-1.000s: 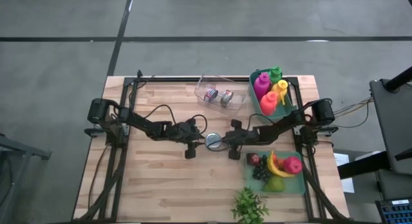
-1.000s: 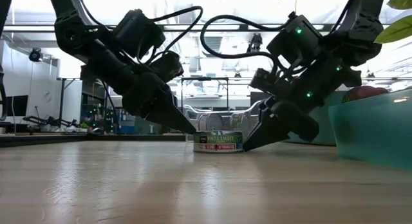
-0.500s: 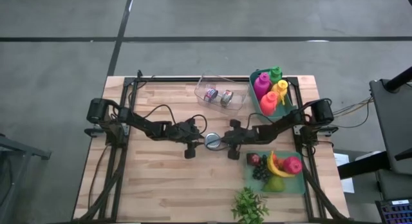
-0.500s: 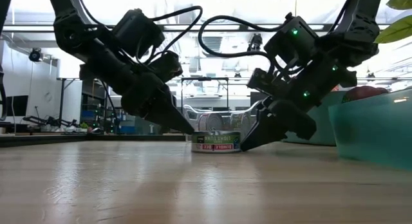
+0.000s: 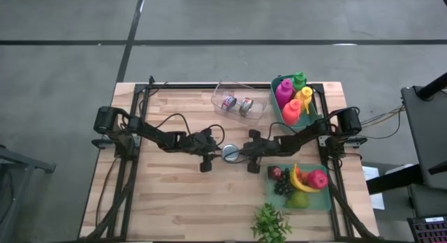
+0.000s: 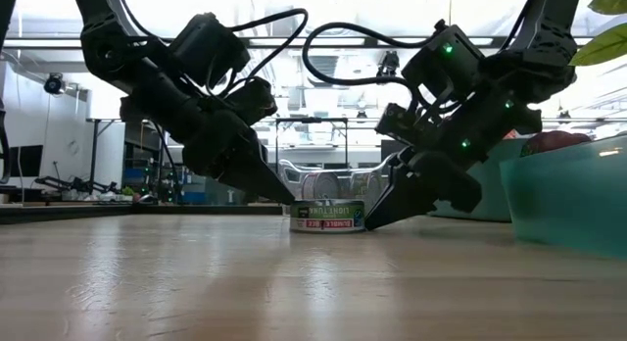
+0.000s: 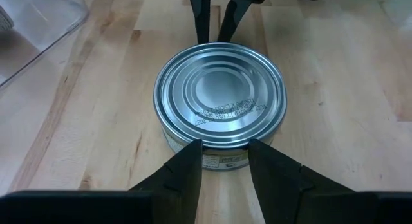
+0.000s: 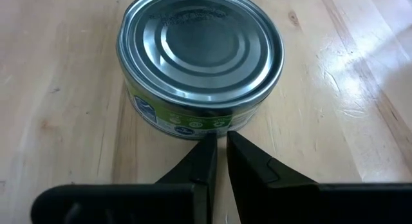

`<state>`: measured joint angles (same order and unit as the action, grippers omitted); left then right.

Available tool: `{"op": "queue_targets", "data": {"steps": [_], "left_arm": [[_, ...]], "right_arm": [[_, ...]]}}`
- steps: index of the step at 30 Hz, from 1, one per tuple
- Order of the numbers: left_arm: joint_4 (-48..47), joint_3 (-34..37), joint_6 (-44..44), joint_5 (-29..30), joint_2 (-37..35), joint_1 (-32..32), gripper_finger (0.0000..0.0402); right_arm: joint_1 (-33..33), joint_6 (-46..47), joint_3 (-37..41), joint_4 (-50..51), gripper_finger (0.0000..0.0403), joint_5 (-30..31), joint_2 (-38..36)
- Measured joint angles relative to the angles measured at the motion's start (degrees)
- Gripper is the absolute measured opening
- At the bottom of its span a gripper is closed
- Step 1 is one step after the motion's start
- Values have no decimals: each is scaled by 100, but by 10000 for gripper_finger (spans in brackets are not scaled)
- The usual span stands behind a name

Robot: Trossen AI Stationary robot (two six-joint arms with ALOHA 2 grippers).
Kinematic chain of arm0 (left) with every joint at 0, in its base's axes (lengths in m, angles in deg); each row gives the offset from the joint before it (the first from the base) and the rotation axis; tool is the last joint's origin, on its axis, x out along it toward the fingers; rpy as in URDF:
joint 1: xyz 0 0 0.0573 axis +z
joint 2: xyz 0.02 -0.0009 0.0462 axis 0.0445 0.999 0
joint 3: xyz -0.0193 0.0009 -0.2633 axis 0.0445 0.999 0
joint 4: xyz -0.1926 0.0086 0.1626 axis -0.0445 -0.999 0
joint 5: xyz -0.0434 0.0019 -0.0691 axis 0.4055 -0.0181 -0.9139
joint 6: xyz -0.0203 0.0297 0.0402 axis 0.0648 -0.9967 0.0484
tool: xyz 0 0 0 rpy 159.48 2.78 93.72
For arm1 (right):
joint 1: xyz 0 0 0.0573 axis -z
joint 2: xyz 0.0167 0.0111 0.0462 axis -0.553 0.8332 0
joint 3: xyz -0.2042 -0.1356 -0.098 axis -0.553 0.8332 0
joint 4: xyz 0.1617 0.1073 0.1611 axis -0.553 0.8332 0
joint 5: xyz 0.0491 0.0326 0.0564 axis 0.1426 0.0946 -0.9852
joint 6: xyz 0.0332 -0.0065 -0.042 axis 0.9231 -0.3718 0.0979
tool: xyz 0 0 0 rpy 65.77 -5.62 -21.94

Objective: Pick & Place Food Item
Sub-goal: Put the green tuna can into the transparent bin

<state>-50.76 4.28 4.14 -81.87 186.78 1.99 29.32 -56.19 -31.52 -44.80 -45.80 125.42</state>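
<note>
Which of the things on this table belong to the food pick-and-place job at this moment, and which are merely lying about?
In the job: tuna can; left gripper and right gripper, fingertips at its opposite sides.

Lying about: clear bin with small cans; bottle bin; fruit tray; green plant.

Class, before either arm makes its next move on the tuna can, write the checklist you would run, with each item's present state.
1. Tuna can flat on the table: ok.
2. Left hand at the can's side, fingers apart but narrower than the can: not ok for grasping.
3. Right hand shut, tips at the opposite side: not ok for grasping.
4. Can lifted: not ok.
5. Clear bin has room: ok.
</note>
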Motion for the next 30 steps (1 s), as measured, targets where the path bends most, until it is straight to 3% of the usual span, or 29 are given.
{"op": "queue_targets", "data": {"steps": [30], "left_arm": [[-2,-4,14,-40,13,-4,129]], "right_arm": [[-216,-151,-2,354,38,-39,-424]]}}
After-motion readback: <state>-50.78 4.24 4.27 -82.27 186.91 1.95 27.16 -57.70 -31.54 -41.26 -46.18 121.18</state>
